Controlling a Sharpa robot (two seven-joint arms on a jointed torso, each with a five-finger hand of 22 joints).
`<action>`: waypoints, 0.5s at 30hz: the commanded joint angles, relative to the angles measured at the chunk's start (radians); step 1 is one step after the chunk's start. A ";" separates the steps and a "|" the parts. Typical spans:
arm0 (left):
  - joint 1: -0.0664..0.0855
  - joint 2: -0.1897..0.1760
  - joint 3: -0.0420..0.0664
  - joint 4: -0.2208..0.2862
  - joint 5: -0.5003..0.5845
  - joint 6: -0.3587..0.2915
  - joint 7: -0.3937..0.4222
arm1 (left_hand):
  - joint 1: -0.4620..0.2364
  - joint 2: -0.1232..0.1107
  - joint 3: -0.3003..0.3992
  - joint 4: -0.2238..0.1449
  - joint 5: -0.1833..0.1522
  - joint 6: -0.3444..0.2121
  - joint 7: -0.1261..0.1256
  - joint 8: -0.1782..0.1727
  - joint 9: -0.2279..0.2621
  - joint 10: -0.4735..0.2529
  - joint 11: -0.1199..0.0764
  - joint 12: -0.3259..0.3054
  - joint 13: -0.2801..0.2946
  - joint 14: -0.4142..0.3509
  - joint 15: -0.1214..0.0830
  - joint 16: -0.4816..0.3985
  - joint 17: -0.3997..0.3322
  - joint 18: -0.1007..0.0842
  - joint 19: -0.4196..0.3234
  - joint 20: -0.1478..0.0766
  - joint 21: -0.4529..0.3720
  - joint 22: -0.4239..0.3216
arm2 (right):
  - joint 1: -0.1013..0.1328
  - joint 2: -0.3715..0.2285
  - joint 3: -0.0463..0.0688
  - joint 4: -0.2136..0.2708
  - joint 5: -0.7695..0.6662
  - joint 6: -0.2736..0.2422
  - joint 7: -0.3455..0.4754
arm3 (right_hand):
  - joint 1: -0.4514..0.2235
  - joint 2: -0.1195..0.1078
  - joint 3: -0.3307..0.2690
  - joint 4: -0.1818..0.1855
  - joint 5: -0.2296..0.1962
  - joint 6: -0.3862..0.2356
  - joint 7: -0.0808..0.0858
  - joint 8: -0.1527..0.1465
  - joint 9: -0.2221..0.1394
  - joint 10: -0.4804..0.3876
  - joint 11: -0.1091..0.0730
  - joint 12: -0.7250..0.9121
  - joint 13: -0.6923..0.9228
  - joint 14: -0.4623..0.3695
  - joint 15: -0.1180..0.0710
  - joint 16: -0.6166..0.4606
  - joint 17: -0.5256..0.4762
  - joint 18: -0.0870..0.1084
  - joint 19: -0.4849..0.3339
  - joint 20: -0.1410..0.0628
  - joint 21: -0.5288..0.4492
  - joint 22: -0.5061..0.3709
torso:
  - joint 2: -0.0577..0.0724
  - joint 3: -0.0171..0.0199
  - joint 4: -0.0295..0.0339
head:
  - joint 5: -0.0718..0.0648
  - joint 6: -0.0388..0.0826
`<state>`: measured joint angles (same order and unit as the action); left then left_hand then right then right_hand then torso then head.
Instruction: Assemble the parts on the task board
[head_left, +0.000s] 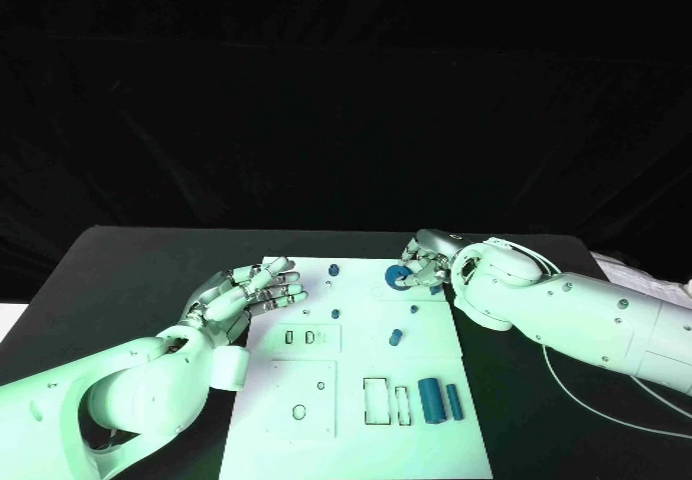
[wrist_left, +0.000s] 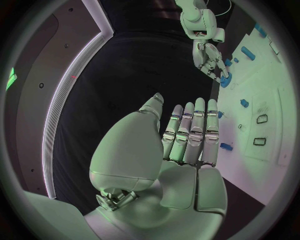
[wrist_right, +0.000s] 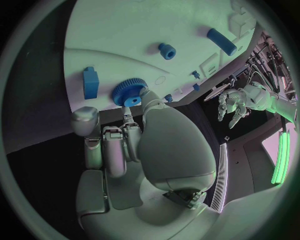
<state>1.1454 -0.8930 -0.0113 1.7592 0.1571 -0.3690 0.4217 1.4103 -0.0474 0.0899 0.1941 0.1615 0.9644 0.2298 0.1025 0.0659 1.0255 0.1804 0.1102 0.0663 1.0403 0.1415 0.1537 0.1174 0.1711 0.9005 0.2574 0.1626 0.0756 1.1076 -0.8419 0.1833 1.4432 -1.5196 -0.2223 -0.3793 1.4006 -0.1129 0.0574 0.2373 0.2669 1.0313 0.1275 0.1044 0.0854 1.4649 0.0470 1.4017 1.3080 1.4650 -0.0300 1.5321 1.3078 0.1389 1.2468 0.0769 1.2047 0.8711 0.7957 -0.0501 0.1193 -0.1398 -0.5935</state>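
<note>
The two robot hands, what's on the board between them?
In the head view, a small blue peg stands on the task board between the left robot hand and the right robot hand.

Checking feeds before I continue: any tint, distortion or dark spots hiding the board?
Head view: green tint, task board readable, dark surroundings. Both wrist views: fisheye bends the board's edges. Right wrist view: right hand blocks part of the board, blue gear clear.

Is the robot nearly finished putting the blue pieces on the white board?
Not yet, it seems. The right hand is at the blue gear on the task board's far edge. The left hand is open beside the board. Two blue bars lie loose beside the empty slots, so those look undone.
</note>
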 joint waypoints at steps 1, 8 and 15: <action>0.001 0.002 0.001 0.001 0.002 0.022 0.004 | -0.002 0.008 -0.001 -0.005 -0.003 -0.003 0.003 -0.006 -0.001 -0.002 0.002 -0.006 -0.001 0.006 0.002 -0.004 0.002 0.013 0.006 -0.001 -0.004 -0.001 | -0.002 0.000 -0.002 0.000 -0.002 0.024 -0.001 | 0.029 0.035 0.032 -0.016 -0.024 0.019 -0.004 0.008 0.004 0.021 -0.010 0.004 0.102 0.093 -0.003 0.007 0.196 -0.011 0.007 -0.002 0.005 0.003 | 0.000 0.0002 0.0008 | -0.001 -0.002; 0.001 0.002 0.001 0.000 0.002 0.022 0.003 | -0.002 0.008 -0.001 -0.005 -0.003 -0.003 0.003 -0.006 -0.001 -0.002 0.002 -0.006 -0.001 0.006 0.002 -0.004 0.002 0.013 0.006 -0.001 -0.004 -0.001 | -0.004 0.000 -0.001 0.007 -0.062 0.012 0.002 | 0.142 0.049 0.132 -0.105 -0.125 0.051 -0.008 0.012 0.004 0.023 -0.015 0.010 0.114 0.095 -0.009 0.012 0.208 -0.014 0.011 -0.010 0.018 0.021 | 0.000 -0.0003 0.0008 | -0.002 -0.002; 0.001 0.003 0.001 0.000 0.002 0.024 0.003 | -0.002 0.009 -0.001 -0.006 -0.003 -0.003 0.003 -0.006 -0.001 -0.002 0.001 -0.006 -0.001 0.006 0.002 -0.005 0.002 0.013 0.007 -0.001 -0.004 -0.002 | -0.013 0.005 -0.001 0.052 -0.138 -0.056 0.012 | 0.123 0.035 0.178 -0.124 -0.122 0.077 -0.013 0.015 0.004 0.034 -0.019 0.026 0.133 0.096 -0.012 0.017 0.217 -0.018 0.018 -0.011 0.032 0.044 | 0.000 -0.0001 0.0004 | -0.002 0.000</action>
<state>1.1453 -0.8926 -0.0112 1.7578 0.1572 -0.3675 0.4204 1.4103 -0.0474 0.0899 0.1941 0.1615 0.9644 0.2298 0.1025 0.0660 1.0255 0.1804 0.1102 0.0663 1.0403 0.1415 0.1538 0.1182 0.1712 0.9005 0.2574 0.1625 0.0756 1.1006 -0.8410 0.1845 1.4823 -1.5825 -0.2444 -0.3745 1.5347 -0.0816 0.2297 0.1116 0.1389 1.0606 0.1295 0.1078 0.0837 1.4660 0.0351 1.4235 1.3083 1.4657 -0.0345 1.5455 1.3077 0.1389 1.2592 0.0645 1.2349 0.9131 0.7957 -0.0502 0.1197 -0.1418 -0.5953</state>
